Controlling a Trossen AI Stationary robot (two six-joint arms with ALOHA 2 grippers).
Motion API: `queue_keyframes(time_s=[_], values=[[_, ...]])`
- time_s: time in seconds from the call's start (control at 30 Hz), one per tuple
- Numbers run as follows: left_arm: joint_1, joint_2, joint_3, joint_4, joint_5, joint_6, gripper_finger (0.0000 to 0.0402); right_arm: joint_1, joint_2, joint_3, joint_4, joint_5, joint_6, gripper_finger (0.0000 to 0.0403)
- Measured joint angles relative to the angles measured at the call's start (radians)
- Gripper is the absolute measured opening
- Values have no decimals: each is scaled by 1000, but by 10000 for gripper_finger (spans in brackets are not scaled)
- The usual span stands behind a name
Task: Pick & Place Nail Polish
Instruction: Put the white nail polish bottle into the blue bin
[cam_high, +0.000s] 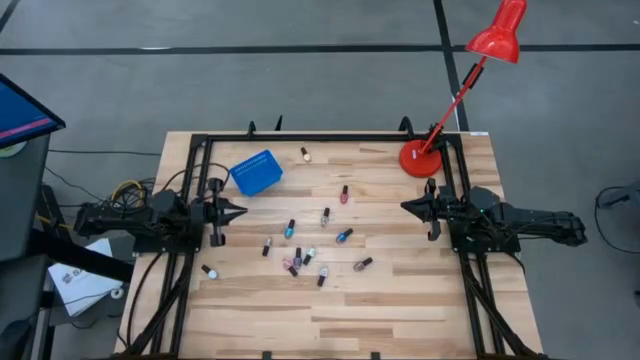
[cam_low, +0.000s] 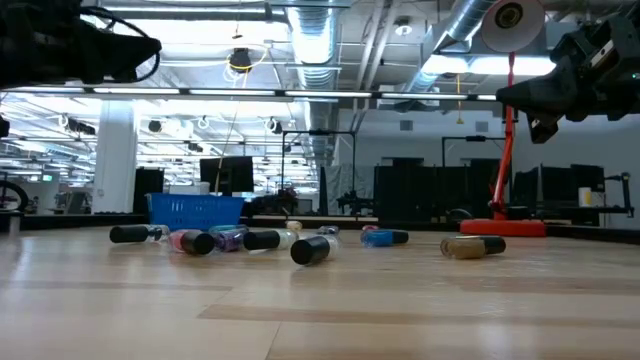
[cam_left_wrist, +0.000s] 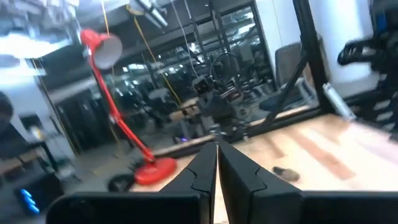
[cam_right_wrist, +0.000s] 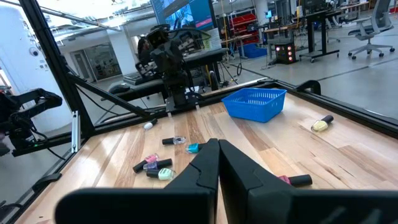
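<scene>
Several nail polish bottles (cam_high: 298, 258) lie on their sides, scattered over the middle of the wooden table (cam_high: 400, 300). The low view shows them in a row (cam_low: 310, 250), and the right wrist view shows them too (cam_right_wrist: 155, 168). One bottle (cam_high: 305, 154) lies alone near the far edge. My left gripper (cam_high: 243, 211) hovers shut at the table's left side, pointing level toward the right, its fingertips together (cam_left_wrist: 216, 149). My right gripper (cam_high: 405, 206) hovers shut at the right side, pointing left (cam_right_wrist: 218, 144). Both are above the table and clear of the bottles.
A blue plastic bin (cam_high: 256, 172) stands at the far left, just beyond my left gripper. A red desk lamp has its base (cam_high: 420, 158) at the far right corner. Black frame rails (cam_high: 330, 136) run along the table's far edge and sides.
</scene>
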Motion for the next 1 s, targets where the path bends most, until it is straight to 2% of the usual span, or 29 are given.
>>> queue_keyframes(time_s=[0.17,0.23,0.33,0.47,0.53,0.77,1.0], values=[[0,0,0,6,2,14,11,0,0,0,0,0,0,0],[0,0,0,6,24,-43,11,0,0,0,0,0,0,0],[0,0,0,13,71,-275,11,0,0,0,0,0,0,0],[0,0,0,29,71,-628,11,0,0,0,0,0,0,0],[0,2,0,58,59,-747,11,0,0,0,0,0,0,0],[0,9,0,316,39,-914,11,0,0,0,0,0,0,0],[0,9,0,595,-54,-1065,11,0,0,0,0,0,0,0]])
